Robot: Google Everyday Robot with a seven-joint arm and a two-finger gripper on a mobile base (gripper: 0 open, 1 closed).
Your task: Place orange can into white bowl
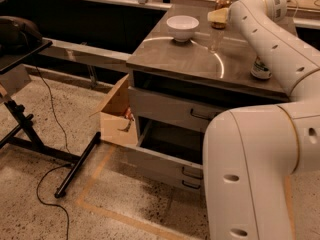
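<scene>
The white bowl [182, 27] stands upright on the far left part of the grey cabinet top [170, 56]. The orange can [222, 3] shows its silver top, upper body and bottom at the back of the top, right of the bowl. My gripper [218, 16] is directly in front of the can and hides its middle part. It is about a bowl's width to the right of the bowl. My white arm [272, 39] reaches in from the right.
A green-and-white can [260, 69] stands at the right of the cabinet top, partly behind my arm. One drawer [170, 149] below is pulled open. A cardboard box [117, 116] sits on the floor at left, with a black stand [30, 134] and cable to its left.
</scene>
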